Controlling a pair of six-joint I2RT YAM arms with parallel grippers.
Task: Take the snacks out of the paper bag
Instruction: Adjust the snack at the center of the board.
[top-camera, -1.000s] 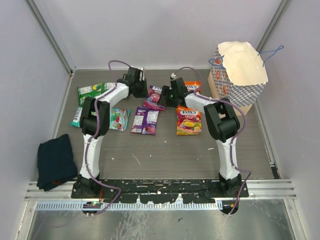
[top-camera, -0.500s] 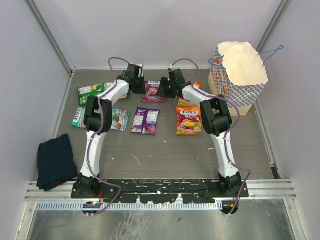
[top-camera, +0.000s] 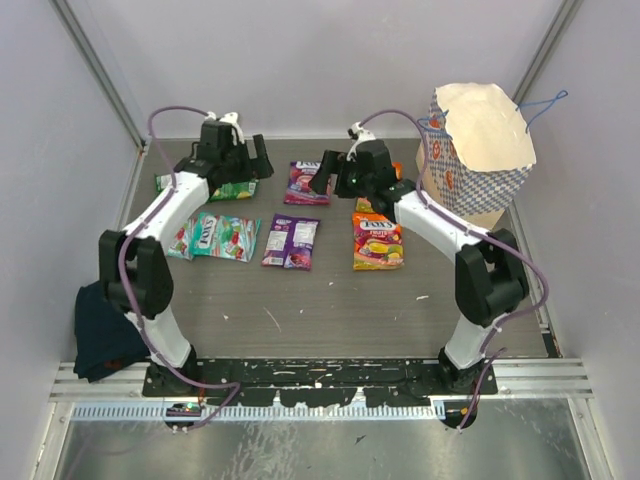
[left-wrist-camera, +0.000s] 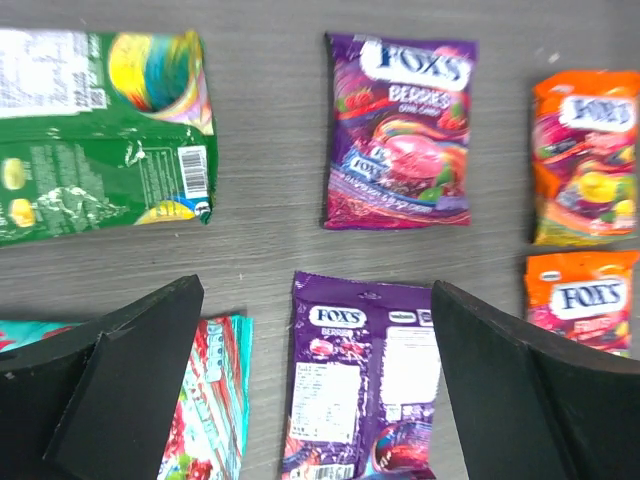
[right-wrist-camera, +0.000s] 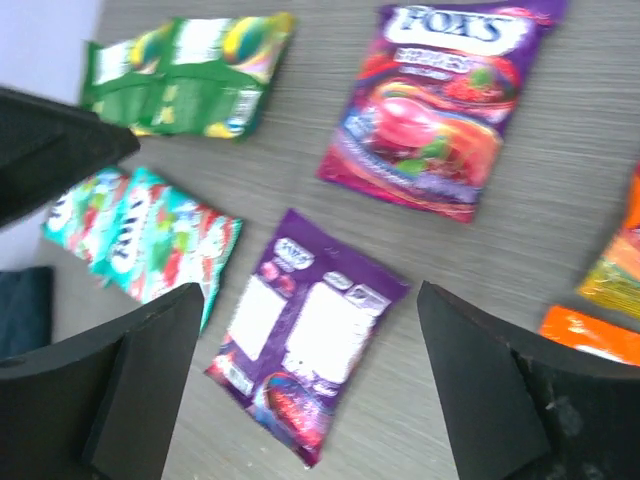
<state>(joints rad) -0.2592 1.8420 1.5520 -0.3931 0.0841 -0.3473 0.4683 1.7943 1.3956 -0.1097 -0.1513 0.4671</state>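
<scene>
The checkered paper bag (top-camera: 480, 150) stands at the back right, its cream inside showing. Several snacks lie flat on the table: a green packet (left-wrist-camera: 105, 135), teal packets (top-camera: 215, 237), a purple packet face up (left-wrist-camera: 400, 135), another purple one face down (left-wrist-camera: 365, 380) and orange packets (top-camera: 377, 240). My left gripper (left-wrist-camera: 315, 300) hovers open near the green packet's right end, holding nothing. My right gripper (right-wrist-camera: 310, 295) also hangs open and empty beside the face-up purple packet. In the top view the left gripper (top-camera: 245, 165) is over the green packet and the right gripper (top-camera: 330, 178) is beside the face-up purple one (top-camera: 307, 183).
A dark blue cloth (top-camera: 105, 325) lies at the table's near left edge. Grey walls with metal posts close in the back and both sides. The bag's blue cord handle (top-camera: 545, 103) sticks out to the right.
Both grippers have opened and lifted away from the face-up purple packet, which now lies on the table. The left arm has swung to the left, the right arm up and to the right.
</scene>
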